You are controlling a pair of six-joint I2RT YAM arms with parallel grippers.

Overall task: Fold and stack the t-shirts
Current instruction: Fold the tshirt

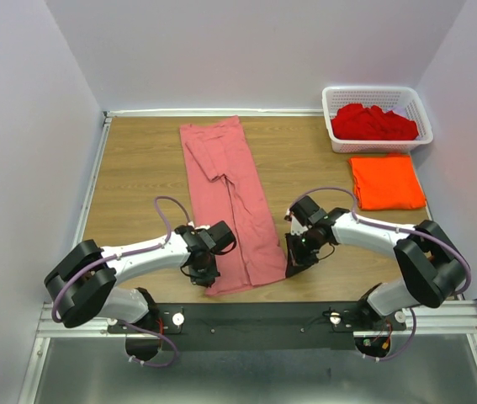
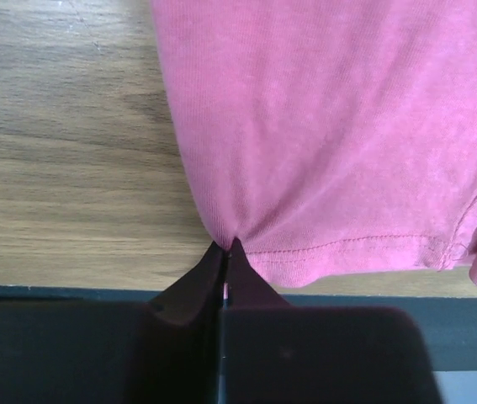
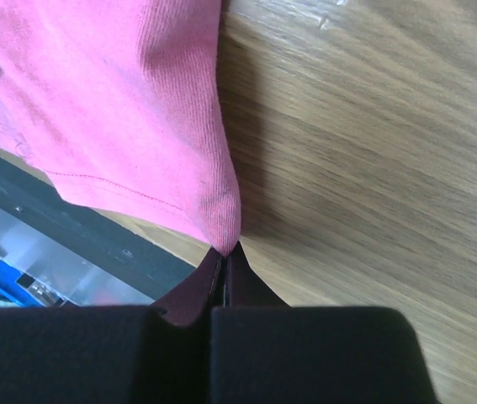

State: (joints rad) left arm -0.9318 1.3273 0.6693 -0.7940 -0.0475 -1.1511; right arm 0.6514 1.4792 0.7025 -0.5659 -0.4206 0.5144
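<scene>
Two claws are closed on the near end of one garment. The salmon-pink t-shirt (image 1: 228,189) lies on the desk (image 1: 137,164) as a long narrow strip, running from the far edge toward the arm bases, with a sleeve folded inward near its far end. The left claw (image 2: 225,250) has its jaws pressed together on the near left corner of the strip, just above the stitched hem, and the cloth puckers into the pinch point. The right claw (image 3: 225,251) is likewise clamped on the near right corner, where the fabric draws down to a point between the closed jaws. Both gripped corners sit close to the near edge of the desk, just beside the dark mounting rail (image 1: 263,320). The orange t-shirt (image 1: 387,182) lies folded flat at the right side of the desk, well apart from both claws. Just beyond it, at the far right corner, the white basket (image 1: 336,139) holds the red t-shirts (image 1: 373,123) in a loose heap.
</scene>
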